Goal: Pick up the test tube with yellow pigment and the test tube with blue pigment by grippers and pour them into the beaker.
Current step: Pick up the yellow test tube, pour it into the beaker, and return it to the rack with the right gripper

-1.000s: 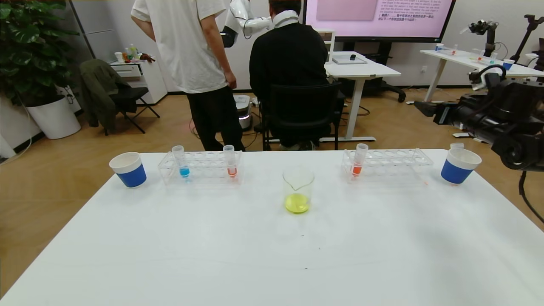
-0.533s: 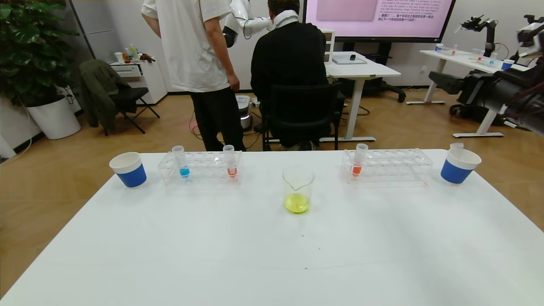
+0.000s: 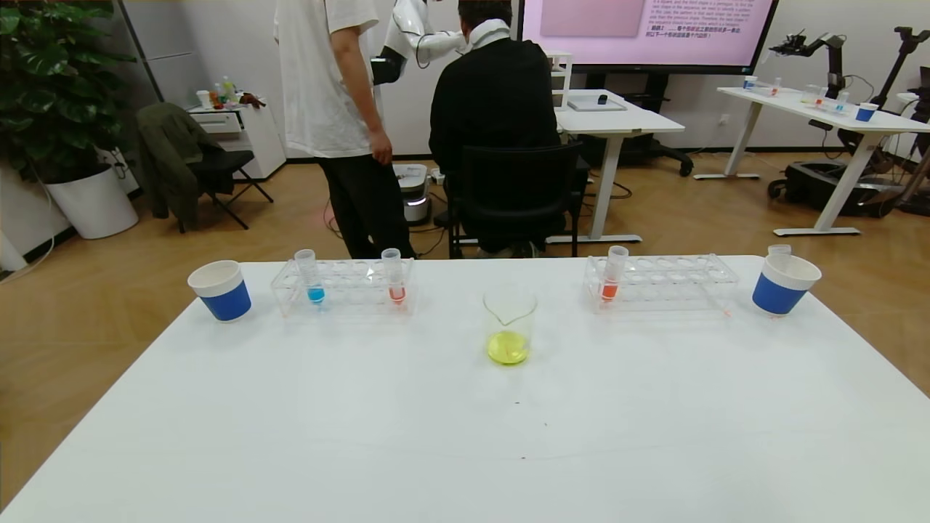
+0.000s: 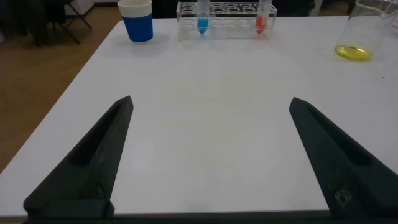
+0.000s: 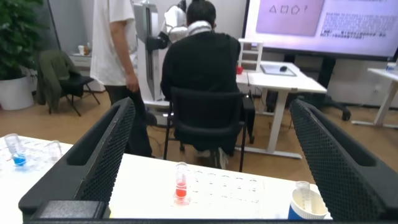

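So the beaker (image 3: 510,325) is sitting mid-table and already has a puddle of yellow in the bottom, so to me the yellow half looks done. I can't actually spot a tube with yellow in it anywhere; there's a clear empty-looking tube poking up out of the right-hand paper cup (image 3: 785,283) at the far right, probably that one, but I can't say for sure. The blue tube (image 3: 310,276) is upright at the left end of the left rack (image 3: 343,288), well left of the beaker, with an orange tube (image 3: 393,275) at the right end of the same rack. Another orange tube (image 3: 612,274) sits in the right rack (image 3: 661,282), and there's a second paper cup (image 3: 220,290) at the far left. My left gripper (image 4: 208,158) is low over the near-left part of the table with jaws spread wide and nothing in them, looking straight up the table at the blue tube. Right gripper (image 5: 208,158) is up high on the right side, jaws also wide apart and empty, out of the head view. So I reckon we're at the blue step: next I'd run the left arm forward to the rack, line up on the blue tube above the rack top, and stay off the orange one.
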`<action>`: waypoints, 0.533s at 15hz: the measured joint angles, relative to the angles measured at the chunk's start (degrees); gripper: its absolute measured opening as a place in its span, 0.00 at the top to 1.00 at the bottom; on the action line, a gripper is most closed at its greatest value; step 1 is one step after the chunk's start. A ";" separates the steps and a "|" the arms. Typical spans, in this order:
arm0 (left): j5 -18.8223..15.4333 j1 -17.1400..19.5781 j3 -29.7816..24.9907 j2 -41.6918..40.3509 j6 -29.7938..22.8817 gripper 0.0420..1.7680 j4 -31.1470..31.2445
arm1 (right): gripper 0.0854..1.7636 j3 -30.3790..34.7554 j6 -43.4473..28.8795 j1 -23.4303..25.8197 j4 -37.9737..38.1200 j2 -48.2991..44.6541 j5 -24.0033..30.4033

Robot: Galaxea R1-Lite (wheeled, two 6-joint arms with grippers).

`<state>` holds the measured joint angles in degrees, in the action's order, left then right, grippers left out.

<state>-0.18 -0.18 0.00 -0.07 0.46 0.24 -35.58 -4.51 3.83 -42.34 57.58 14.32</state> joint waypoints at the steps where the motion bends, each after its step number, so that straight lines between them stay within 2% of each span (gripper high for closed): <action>1: 0.00 0.00 0.00 0.00 -0.02 0.01 0.00 | 0.02 3.51 0.09 0.02 0.17 -5.66 0.37; 3: 0.00 0.00 0.00 0.00 -0.02 0.01 0.00 | 0.02 8.83 0.27 0.11 1.55 -15.76 1.57; 5: 0.00 0.00 0.00 0.00 -0.02 0.01 0.00 | 0.02 11.95 0.41 -0.02 7.67 -25.33 2.54; 8: -0.02 0.00 0.00 0.00 -0.02 0.01 0.00 | 0.02 13.32 2.61 -1.83 19.21 -37.77 2.99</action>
<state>-0.21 -0.18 0.00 -0.07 0.44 0.24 -22.26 -1.90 2.00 -23.13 19.81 17.31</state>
